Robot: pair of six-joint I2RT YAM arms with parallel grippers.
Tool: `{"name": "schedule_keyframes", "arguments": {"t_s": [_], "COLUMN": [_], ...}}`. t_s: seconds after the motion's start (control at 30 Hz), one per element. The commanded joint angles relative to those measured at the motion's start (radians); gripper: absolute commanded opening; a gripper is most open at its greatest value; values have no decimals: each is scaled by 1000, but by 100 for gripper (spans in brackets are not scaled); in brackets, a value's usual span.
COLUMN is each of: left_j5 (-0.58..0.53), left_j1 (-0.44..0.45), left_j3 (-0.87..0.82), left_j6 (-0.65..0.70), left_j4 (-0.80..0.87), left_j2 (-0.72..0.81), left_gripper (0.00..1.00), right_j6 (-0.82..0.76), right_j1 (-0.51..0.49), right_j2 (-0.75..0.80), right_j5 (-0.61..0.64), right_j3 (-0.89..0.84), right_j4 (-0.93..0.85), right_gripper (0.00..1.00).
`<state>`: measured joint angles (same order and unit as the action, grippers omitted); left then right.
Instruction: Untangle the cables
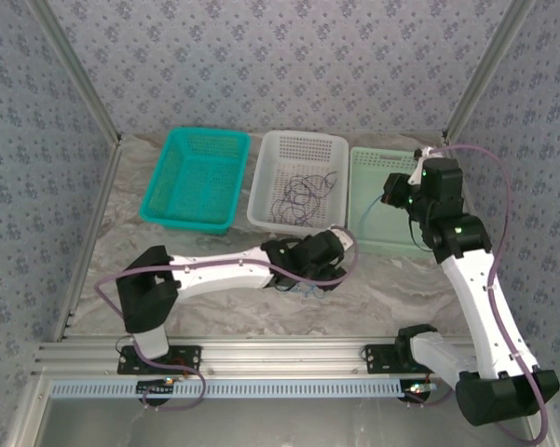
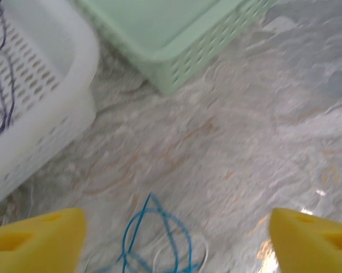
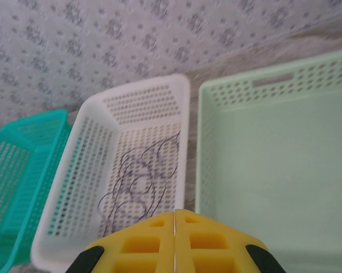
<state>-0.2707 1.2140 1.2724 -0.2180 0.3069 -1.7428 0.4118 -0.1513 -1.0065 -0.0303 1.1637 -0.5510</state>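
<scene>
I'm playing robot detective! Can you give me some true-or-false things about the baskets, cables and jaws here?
1. The white basket holds dark cables. True.
2. The white basket stands on the far left. False: it is the middle one, between the teal basket and the pale green basket.
3. The left gripper has its jaws shut. False: they stand wide open above a blue cable on the table.
4. The right gripper has its jaws shut. True.
</scene>
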Motion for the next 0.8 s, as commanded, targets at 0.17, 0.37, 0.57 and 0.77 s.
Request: {"name": "schedule_keyframes", "arguments": {"t_s": [0.17, 0.37, 0.57, 0.77], "left_j5": [-123, -108, -89, -63], "left_j1": [5, -51, -82, -106], "left_j3": [-180, -273, -357, -391], "left_j6": [-27, -90, -136, -189], "left_j4": [-206, -223, -234, -221], "left_j2": [292, 376, 426, 424], "left_gripper": [99, 99, 99, 99], "right_j6": [-150, -189, -183, -185], "right_j1": [112, 167, 232, 253], "right_j2": [-119, -298, -463, -616], "right_j5": [45, -7, -82, -118], "right_j3": [99, 119, 106, 198], "right_j4": [25, 65, 183, 167], "right_gripper": [0, 0, 0, 0]}}
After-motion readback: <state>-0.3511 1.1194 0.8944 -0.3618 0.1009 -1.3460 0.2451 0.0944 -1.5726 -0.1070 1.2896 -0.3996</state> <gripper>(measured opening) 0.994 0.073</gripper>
